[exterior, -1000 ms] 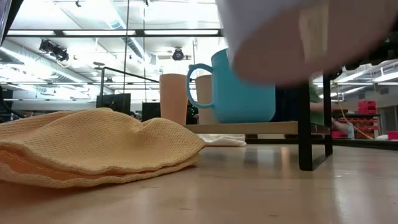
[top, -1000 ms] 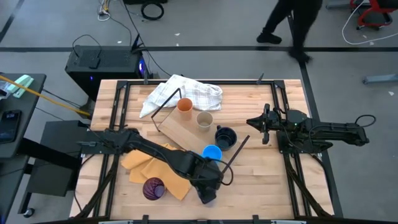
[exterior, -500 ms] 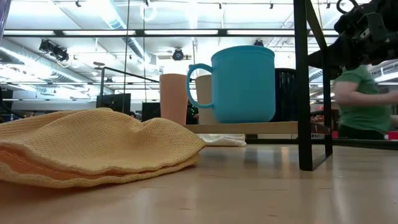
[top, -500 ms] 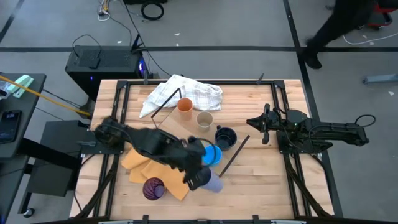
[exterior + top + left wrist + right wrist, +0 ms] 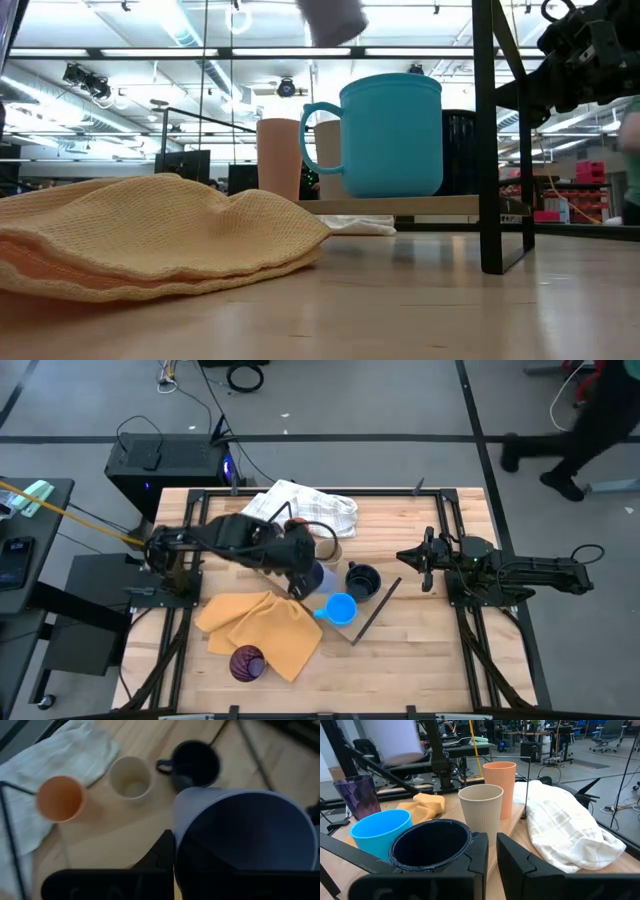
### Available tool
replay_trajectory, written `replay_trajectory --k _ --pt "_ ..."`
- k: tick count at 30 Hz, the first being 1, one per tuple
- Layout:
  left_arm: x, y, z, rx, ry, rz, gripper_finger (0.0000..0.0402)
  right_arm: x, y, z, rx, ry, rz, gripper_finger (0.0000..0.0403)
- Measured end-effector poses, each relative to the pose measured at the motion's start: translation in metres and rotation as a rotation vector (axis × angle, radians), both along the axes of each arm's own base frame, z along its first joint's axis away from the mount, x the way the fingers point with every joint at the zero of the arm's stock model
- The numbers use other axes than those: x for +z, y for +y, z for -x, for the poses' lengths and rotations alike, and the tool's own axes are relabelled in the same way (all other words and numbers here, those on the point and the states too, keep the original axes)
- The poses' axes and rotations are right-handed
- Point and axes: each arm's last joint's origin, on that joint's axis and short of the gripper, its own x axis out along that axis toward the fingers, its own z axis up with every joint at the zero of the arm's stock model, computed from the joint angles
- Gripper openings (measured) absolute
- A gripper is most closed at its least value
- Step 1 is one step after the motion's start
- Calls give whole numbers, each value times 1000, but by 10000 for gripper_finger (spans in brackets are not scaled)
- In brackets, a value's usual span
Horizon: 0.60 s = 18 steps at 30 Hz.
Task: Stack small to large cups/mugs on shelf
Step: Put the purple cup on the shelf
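Note:
My left gripper (image 5: 305, 575) is shut on the pale lavender cup (image 5: 245, 830), which is high over the shelf (image 5: 110, 835) and shows at the top of the low view (image 5: 333, 18). On the shelf's wood board stand the orange cup (image 5: 60, 798), the tan cup (image 5: 131, 779), the dark navy mug (image 5: 195, 762) and the bright blue mug (image 5: 390, 135). The dark purple cup (image 5: 247, 662) sits by the yellow cloth (image 5: 260, 630). My right gripper (image 5: 492, 852) waits at the table's right, slightly open and empty. My left gripper holds the lavender cup by its wall at the rim (image 5: 176, 820). One finger (image 5: 162, 852) lies outside the wall; the other is lost in the cup's dark inside. The fingers slant down from the table's left. The cup hangs clear of the board, tilted.
A white checked cloth (image 5: 295, 508) lies at the far side behind the shelf. The shelf's black wire frame (image 5: 375, 610) sticks out toward the near right. A person walks on the floor beyond the table (image 5: 580, 430).
My left gripper has risen from low over the near middle of the table and swung toward the far edge and left, tipping as it went. The lavender cup went with it, lifted clear of the table and now over the shelf.

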Motion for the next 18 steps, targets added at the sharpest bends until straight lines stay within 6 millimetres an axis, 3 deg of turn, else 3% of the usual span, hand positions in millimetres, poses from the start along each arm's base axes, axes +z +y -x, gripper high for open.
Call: replay_trajectory --k 8,18 --pt "-7 25 -6 -6 71 23 9 0 0 0 0 0 0 45" --pt "-61 35 -21 28 290 76 9 0 0 0 0 0 0 45"
